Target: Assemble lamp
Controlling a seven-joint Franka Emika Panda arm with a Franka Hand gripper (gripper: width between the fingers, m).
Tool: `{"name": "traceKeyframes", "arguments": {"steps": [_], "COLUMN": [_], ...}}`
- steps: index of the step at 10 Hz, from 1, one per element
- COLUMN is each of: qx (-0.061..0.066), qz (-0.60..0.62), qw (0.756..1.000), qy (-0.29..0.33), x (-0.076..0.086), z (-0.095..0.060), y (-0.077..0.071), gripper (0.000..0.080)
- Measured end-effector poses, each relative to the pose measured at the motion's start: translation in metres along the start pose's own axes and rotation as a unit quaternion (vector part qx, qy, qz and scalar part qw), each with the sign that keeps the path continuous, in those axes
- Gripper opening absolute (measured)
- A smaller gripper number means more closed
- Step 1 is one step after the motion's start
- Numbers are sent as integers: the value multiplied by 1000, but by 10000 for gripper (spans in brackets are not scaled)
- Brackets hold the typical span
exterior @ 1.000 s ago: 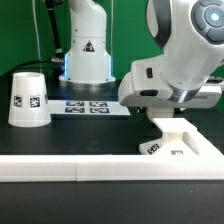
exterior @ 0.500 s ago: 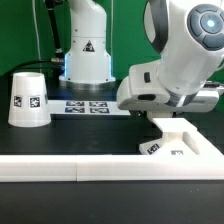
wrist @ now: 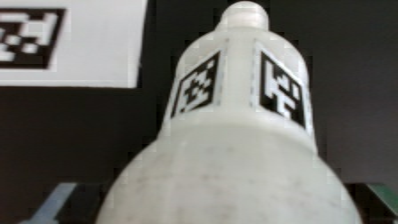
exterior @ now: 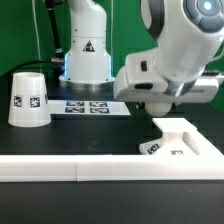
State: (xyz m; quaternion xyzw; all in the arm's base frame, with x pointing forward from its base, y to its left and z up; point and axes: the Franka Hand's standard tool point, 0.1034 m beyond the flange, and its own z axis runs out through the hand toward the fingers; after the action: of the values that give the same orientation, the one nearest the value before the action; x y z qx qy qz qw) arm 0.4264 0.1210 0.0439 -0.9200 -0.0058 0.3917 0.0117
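Pinching the bulb in my gripper — it fills the middle of the wrist view. Its rounded body spans the gap, and a sliver of my fingers shows at each flank, tight against it. The neck points away from the camera, with two square tags on the narrower part. Behind it are the black table and one corner of the marker board.

Exterior view: my arm hangs over the table toward that view's right, above the base. The rounded bulb shows under the arm's bulk here. The base stands upright, just behind the long white rail. The shade stands wide end down at the exterior view's left — well apart from the base and arm.
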Motion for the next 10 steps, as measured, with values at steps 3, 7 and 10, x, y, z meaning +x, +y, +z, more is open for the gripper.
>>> {"name": "traceKeyframes", "arguments": {"steps": [3,7,10], "qx": [3,2,0], "qz": [-31,-36,-67], "qw": [999,993,974], "qy": [27,116,218], "x": [-4,7,7], "z": [-73,-90,-100], "y": [-1,-2,14], "gripper": [576,577,577]}}
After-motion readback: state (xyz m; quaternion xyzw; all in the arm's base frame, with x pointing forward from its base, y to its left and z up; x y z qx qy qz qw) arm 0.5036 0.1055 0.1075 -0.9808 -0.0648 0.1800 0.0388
